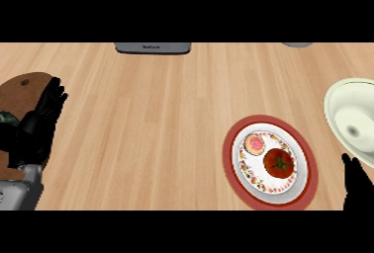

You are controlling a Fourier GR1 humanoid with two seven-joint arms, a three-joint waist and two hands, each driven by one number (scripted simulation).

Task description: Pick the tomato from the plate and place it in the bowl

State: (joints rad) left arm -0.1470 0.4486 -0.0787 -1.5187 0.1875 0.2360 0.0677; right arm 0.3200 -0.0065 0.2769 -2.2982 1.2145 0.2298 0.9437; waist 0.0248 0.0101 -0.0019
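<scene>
The bowl [352, 123] sits at my right, just beside the red-rimmed plate [303, 192]. On the plate lies the tomato [279, 163], next to a small pink-topped pastry [255, 144]. I judge the tomato light, smooth and bruisable; I'd cup its sides. My right hand [358, 188] hovers nearby, fingers straight, holding nothing. My left hand [38, 126] rests open, far left.

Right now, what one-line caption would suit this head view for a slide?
Tomato still on the red-rimmed plate, pale bowl at right, right hand near the plate.
</scene>
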